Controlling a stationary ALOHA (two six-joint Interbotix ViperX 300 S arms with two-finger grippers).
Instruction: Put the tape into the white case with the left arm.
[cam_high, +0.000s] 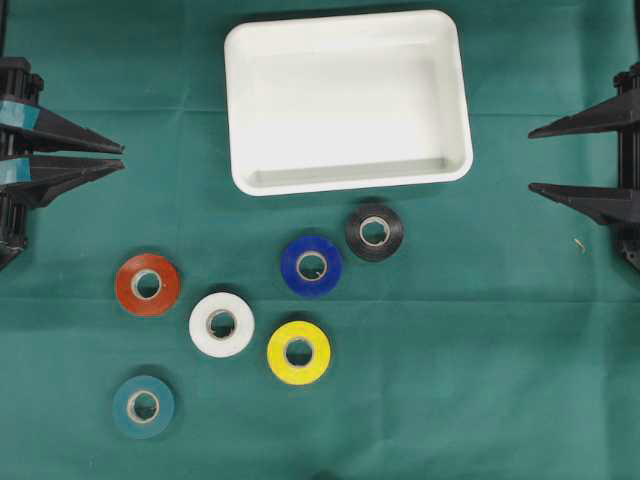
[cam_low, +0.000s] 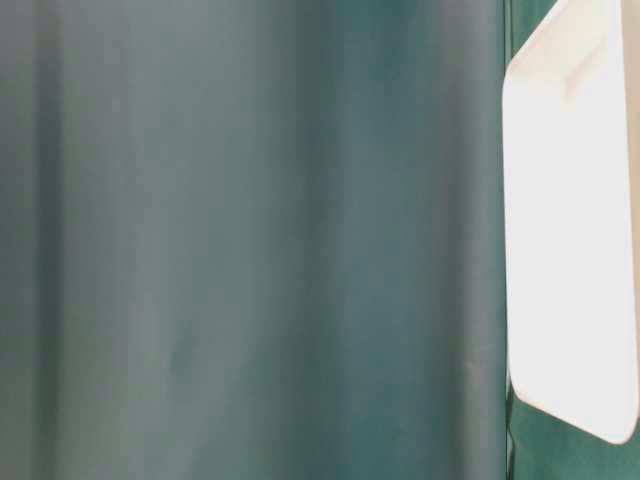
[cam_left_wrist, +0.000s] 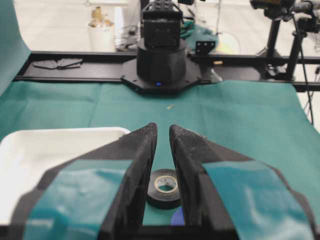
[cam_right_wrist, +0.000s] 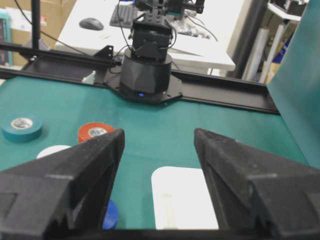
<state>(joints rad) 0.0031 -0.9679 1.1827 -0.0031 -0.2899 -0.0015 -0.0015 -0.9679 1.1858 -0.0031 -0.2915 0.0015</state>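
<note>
Several tape rolls lie flat on the green cloth below the white case (cam_high: 340, 182): red (cam_high: 147, 284), white (cam_high: 221, 324), yellow (cam_high: 298, 352), teal (cam_high: 143, 406), blue (cam_high: 311, 265) and black (cam_high: 374, 232). The case holds nothing. My left gripper (cam_high: 122, 157), marked with teal bands, hovers at the left edge, partly open and empty, well apart from every roll. In its wrist view the left gripper (cam_left_wrist: 162, 127) frames the black tape (cam_left_wrist: 164, 187) far below, with the case (cam_left_wrist: 50, 150) at left. My right gripper (cam_high: 530, 160) stands open at the right edge.
Green cloth covers the table. Each wrist view looks across at the opposite arm's black base (cam_left_wrist: 161, 60) (cam_right_wrist: 147, 75). The right wrist view shows the case (cam_right_wrist: 182, 200), the red roll (cam_right_wrist: 95, 131) and the teal roll (cam_right_wrist: 21, 127). Blurred green cloth fills the table-level view beside the case (cam_low: 570, 250).
</note>
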